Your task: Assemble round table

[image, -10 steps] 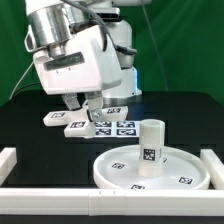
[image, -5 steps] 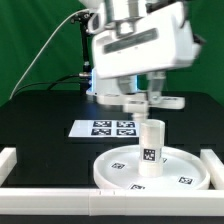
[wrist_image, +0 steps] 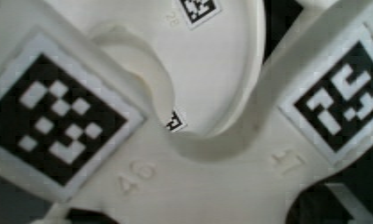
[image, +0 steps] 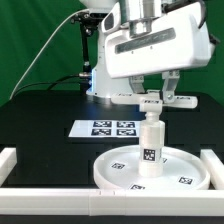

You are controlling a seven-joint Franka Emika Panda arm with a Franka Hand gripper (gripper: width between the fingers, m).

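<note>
The large round rimmed disc point(image: 120, 171) lies flat near the front of the table. The short cylindrical leg point(image: 151, 146) stands upright in its middle. Directly above the leg hangs the small cross-shaped base point(image: 159, 102), its tagged arms level, with my gripper point(image: 153, 98) shut on it. The underside of the base sits just above or at the leg's top; I cannot tell whether they touch. In the wrist view the cross-shaped base point(wrist_image: 183, 160) fills the picture, with a big tag on each of two arms, and my fingers are hidden.
The marker board point(image: 112, 127) lies flat behind the disc. White border rails run along the front point(image: 60, 203), the exterior view's left point(image: 8, 158) and right point(image: 213, 163). The arm's base point(image: 100, 80) stands at the back.
The arm has swung from the exterior view's left to the right, carrying the cross-shaped base. In the last half second it shifted slightly over the leg.
</note>
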